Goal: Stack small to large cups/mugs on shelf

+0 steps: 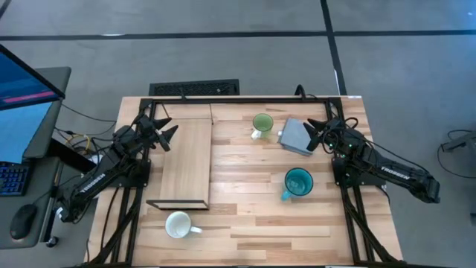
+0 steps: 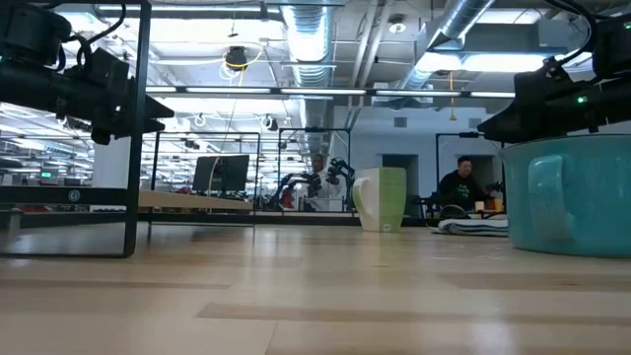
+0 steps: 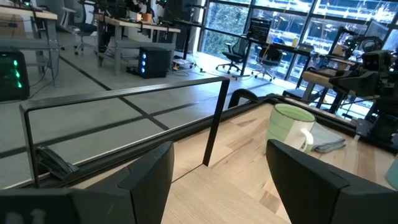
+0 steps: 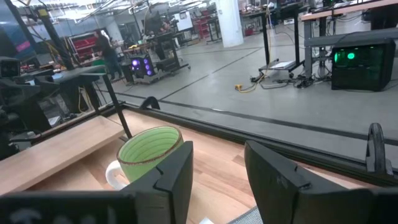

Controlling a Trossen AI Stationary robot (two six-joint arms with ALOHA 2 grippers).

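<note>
Fingers of the right gripper [image 4: 217,177] and left gripper [image 3: 217,180] stand apart, empty; green mug [image 1: 262,123], teal mug [image 1: 298,182] and white mug [image 1: 178,224] sit off the shelf [image 1: 186,160]: nothing stacked.

The shelf [image 1: 186,161] top is being left bare. Open tabletop [image 1: 245,175] is lying between the green mug [image 1: 262,124] at twelve o'clock, teal mug [image 1: 297,182] at three, white mug [image 1: 178,224] at seven.

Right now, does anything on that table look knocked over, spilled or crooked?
Nothing spilled or tipped: the green mug, teal mug and white mug stand upright. Only the grey pad lies askew to the table's edges.
</note>
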